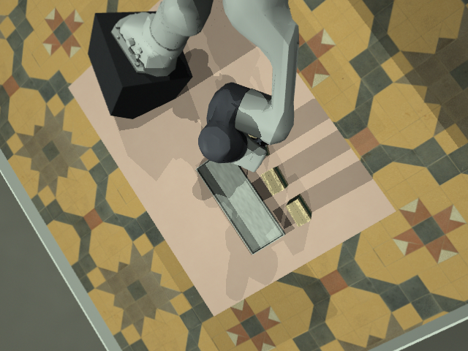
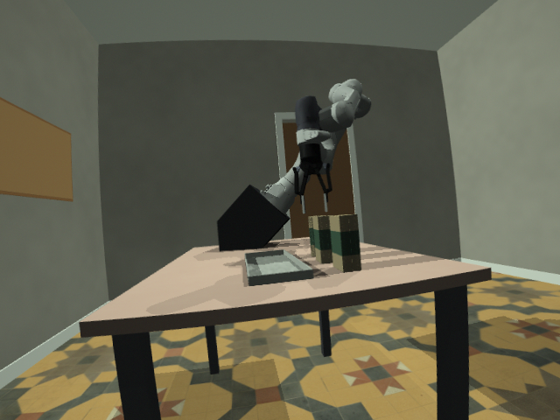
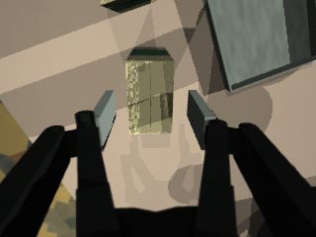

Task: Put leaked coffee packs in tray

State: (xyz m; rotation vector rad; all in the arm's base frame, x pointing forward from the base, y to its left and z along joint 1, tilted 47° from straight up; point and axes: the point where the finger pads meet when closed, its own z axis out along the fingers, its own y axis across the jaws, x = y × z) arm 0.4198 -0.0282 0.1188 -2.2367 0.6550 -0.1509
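While the gripper hangs above the row of coffee packs, its fingers are set about half open and hold nothing; in the wrist view the two pads stand on each side of one pack, apart from it and above its top; in the exterior view the fingertips are just over the tops of the packs, not between them. Three packs stand upright on the table, in a line beside the tray; the nearest pack and the middle pack are plain to see in the exterior view, and the far one is mostly hidden behind them. The tray has no pack in it, so no pack is sorted yet.

I judge that the step in hand is the approach for a squeeze test of the far pack, the one under the wrist in the top view; the half opening seems chosen to be a little wider than the pack. The next move calls for a straight descent, so that the pads come to the two big flat sides without pushing the pack over or touching its neighbour; then a gentle closing, to feel whether it gives. If it is firm, it must be released where it stands.
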